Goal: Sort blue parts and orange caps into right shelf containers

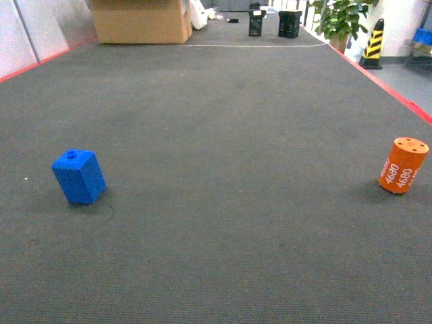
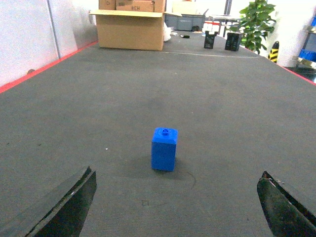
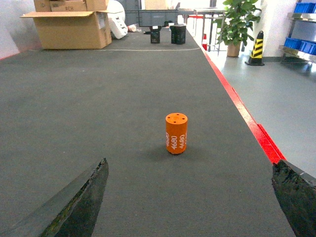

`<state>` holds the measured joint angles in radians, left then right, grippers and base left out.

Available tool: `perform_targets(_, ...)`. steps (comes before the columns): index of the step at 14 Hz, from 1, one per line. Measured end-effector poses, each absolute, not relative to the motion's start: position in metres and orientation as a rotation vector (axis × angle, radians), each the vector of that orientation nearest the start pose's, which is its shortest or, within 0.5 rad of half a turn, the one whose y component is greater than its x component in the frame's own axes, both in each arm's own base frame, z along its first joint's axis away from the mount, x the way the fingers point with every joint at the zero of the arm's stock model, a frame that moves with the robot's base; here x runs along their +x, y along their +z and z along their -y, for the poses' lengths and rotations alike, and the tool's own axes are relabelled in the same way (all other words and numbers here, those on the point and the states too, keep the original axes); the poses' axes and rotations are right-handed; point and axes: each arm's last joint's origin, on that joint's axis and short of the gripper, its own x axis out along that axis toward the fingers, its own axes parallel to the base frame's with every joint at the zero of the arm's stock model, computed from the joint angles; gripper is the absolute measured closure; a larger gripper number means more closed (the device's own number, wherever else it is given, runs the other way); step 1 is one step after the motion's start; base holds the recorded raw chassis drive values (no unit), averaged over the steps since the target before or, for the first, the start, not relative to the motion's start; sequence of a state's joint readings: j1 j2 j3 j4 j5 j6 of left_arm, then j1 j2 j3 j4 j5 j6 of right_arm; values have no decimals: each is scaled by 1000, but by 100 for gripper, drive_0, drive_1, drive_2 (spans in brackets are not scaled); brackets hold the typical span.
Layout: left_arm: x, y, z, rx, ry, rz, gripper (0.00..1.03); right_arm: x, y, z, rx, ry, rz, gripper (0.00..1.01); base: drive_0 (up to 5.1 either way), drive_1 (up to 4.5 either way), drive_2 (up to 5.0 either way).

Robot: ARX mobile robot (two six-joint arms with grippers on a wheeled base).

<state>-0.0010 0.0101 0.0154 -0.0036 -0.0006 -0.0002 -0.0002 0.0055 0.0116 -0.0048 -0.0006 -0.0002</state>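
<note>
One blue part (image 1: 79, 177) stands on the dark carpet at the left, its stud on top; in the left wrist view the blue part (image 2: 164, 149) sits just ahead of my left gripper (image 2: 177, 174), which is open and empty. An orange cylinder (image 1: 403, 165) printed "4680" stands upright at the right. My right gripper (image 3: 191, 161) is open with nothing in it, a short way behind the orange cylinder (image 3: 176, 134). Blue shelf containers (image 3: 302, 7) rest on a steel shelf (image 3: 295, 53) far off to the right. Neither gripper shows in the head view.
A red strip (image 1: 378, 77) edges the carpet on the right, with smooth grey floor beyond. At the far end stand a cardboard box (image 1: 140, 20), two black bins (image 1: 289, 23), a potted plant (image 1: 341, 17) and a striped cone (image 1: 372, 44).
</note>
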Motion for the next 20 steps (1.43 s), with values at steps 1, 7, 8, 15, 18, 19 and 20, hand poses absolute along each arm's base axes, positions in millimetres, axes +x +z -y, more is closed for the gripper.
perform_targets(1, 97, 168, 0, 0, 0, 2, 5, 98, 162, -1, -55, -22, -106, 3, 0, 0, 0)
perform_targets(7, 97, 168, 0, 0, 0, 2, 5, 173, 170, 0, -67, 10, -207, 3, 0, 0, 0)
perform_targets(8, 97, 168, 0, 0, 0, 2, 5, 205, 172, 1, -64, 20, -221, 3, 0, 0, 0)
perform_targets(15, 97, 168, 0, 0, 0, 1, 5, 349, 163, 10, -52, -44, -365, 3, 0, 0, 0)
perform_targets(18, 97, 168, 0, 0, 0, 1, 5, 382, 151, 16, -50, -58, -417, 3, 0, 0, 0)
perform_targets(19, 97, 168, 0, 0, 0, 2, 5, 391, 144, 17, -54, -65, -435, 3, 0, 0, 0)
perform_targets(20, 97, 168, 0, 0, 0, 1, 5, 396, 137, 17, -55, -67, -458, 3, 0, 0, 0)
